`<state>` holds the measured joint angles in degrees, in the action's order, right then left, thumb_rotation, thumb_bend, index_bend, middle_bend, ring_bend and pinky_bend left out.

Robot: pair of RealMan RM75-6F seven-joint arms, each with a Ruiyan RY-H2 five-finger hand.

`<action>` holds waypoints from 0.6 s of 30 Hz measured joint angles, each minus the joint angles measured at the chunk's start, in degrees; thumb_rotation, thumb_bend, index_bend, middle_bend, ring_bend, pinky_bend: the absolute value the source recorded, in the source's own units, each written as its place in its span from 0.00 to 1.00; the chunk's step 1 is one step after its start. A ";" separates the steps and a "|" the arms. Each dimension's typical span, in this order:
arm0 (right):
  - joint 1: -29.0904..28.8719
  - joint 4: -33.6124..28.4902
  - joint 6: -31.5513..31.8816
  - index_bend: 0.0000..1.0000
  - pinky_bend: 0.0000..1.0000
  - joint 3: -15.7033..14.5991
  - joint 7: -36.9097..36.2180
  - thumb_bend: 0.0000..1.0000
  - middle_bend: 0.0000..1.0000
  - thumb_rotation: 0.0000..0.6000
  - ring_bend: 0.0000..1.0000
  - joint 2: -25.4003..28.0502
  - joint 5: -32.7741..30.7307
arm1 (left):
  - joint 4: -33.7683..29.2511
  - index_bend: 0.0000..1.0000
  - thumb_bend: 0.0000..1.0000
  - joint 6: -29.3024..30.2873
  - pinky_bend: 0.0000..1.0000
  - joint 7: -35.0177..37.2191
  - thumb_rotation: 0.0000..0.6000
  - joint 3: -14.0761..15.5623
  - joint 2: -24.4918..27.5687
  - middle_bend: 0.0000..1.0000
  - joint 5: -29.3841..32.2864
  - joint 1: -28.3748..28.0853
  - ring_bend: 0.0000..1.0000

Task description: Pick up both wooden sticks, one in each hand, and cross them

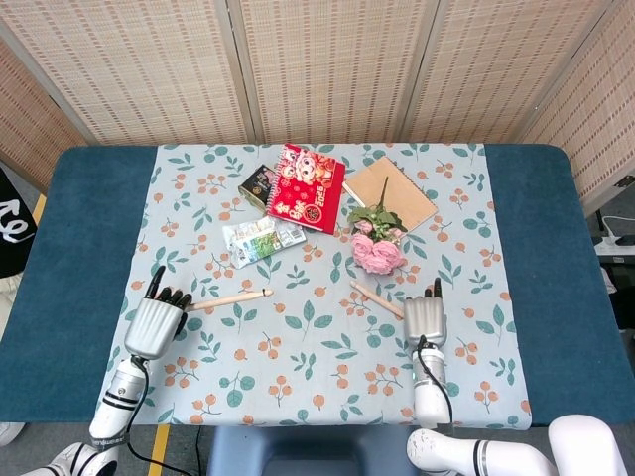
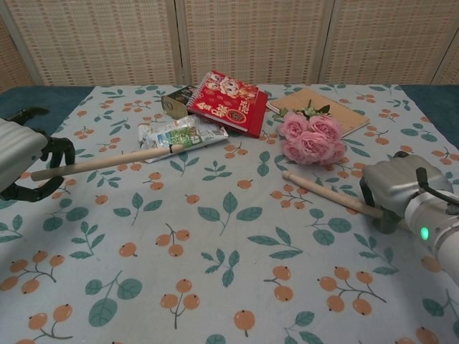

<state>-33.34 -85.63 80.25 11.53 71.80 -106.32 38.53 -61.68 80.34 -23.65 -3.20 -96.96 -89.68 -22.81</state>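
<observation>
One wooden stick [image 1: 229,298] [image 2: 107,161] lies left of centre over the floral cloth, its near end inside my left hand [image 1: 156,323] [image 2: 21,159], whose dark fingers curl around it. The second wooden stick [image 1: 375,297] [image 2: 328,193] points up-left toward the pink flowers. My right hand [image 1: 425,319] [image 2: 396,188] grips its lower end with fingers folded over it. The stick's tip now sits apart from the flowers. The two sticks are well apart, not touching.
Pink flowers [image 1: 377,250] [image 2: 310,137] lie just beyond the right stick. Behind are a red book [image 1: 309,186] [image 2: 231,102], a tan notebook [image 1: 391,192] [image 2: 336,109], a dark tin [image 1: 258,183] and a foil packet [image 1: 261,239] [image 2: 179,134].
</observation>
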 measured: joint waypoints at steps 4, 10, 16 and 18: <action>-0.13 0.29 0.19 0.63 0.00 -0.09 -0.53 0.29 0.57 1.00 0.32 0.03 -0.16 | -0.05 0.82 0.52 0.07 0.09 -0.03 1.00 -0.03 0.17 0.85 0.07 0.08 0.46; -0.21 1.27 0.81 0.79 0.00 -1.02 -0.57 0.31 0.69 1.00 0.42 0.04 0.34 | -0.12 0.82 0.52 -0.02 0.09 -0.20 1.00 0.02 0.15 0.85 0.12 0.11 0.46; 0.06 2.68 0.28 0.86 0.00 -1.74 -1.58 0.34 0.77 1.00 0.49 0.04 0.60 | -0.09 0.82 0.52 -0.17 0.09 -0.59 1.00 0.04 0.14 0.85 0.28 0.18 0.46; 0.11 2.87 0.16 0.91 0.00 -1.80 -1.86 0.38 0.80 1.00 0.52 0.06 0.72 | -0.10 0.82 0.52 -0.21 0.09 -0.63 1.00 0.03 0.15 0.85 0.32 0.18 0.47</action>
<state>-33.23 -82.76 80.41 9.73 69.94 -106.26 39.25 -61.78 80.13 -24.28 -3.17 -96.81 -89.36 -22.62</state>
